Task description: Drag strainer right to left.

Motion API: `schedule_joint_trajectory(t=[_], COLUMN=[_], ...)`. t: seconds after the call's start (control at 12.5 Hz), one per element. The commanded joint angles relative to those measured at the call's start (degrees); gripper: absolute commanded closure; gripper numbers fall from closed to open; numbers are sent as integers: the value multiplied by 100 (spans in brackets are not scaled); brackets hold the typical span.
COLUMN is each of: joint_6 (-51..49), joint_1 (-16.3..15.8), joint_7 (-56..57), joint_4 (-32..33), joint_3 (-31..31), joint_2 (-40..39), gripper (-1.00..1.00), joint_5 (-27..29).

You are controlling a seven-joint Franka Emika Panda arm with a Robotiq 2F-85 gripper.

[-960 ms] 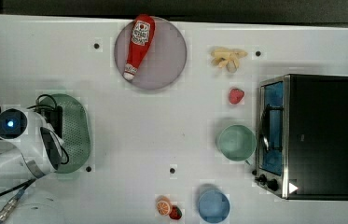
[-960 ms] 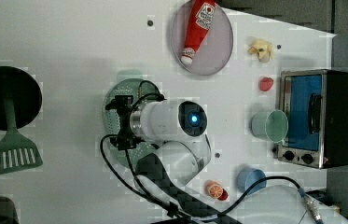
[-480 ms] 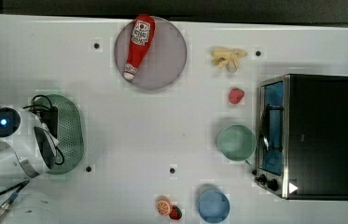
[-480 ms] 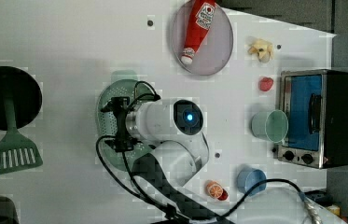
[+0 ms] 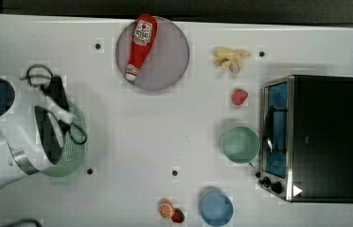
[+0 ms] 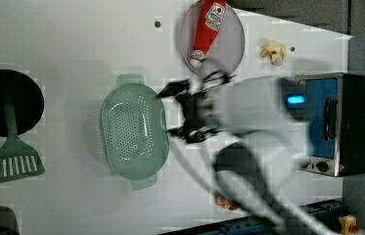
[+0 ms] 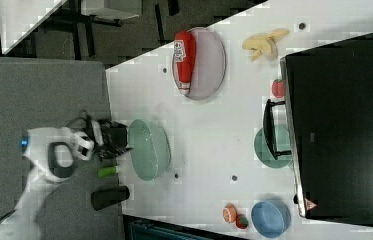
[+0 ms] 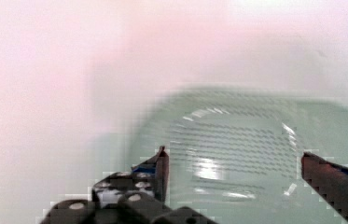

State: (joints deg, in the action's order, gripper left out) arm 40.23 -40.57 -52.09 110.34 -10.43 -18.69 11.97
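The strainer (image 5: 67,151) sits on the desk (image 5: 174,137) at the top view's left. The hand (image 8: 232,177) is wide open above it, holding nothing, so the drag looks finished.

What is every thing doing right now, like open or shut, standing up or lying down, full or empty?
tool: open, holding nothing.
strainer: upright on the table, empty.
ketchup bottle: lying on its side on the plate.
toaster oven: door shut.
green bowl: upright, empty.
blue bowl: upright, empty.
spatula: lying flat.
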Motion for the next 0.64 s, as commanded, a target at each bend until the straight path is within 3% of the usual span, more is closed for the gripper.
schedule_joint_trajectory(t=[0.08, 0.4, 0.64], joint_6=[-551, -1555, -2224], joint_1=[372, 519, 595], joint_7=[1821, 4131, 5468], joint_4=[-229, -406, -427], joint_3=[-891, -2167, -2815], joint_2=[1092, 1933, 2396], gripper=[-100, -100, -100], joint_5=[-256, -1240, -1420])
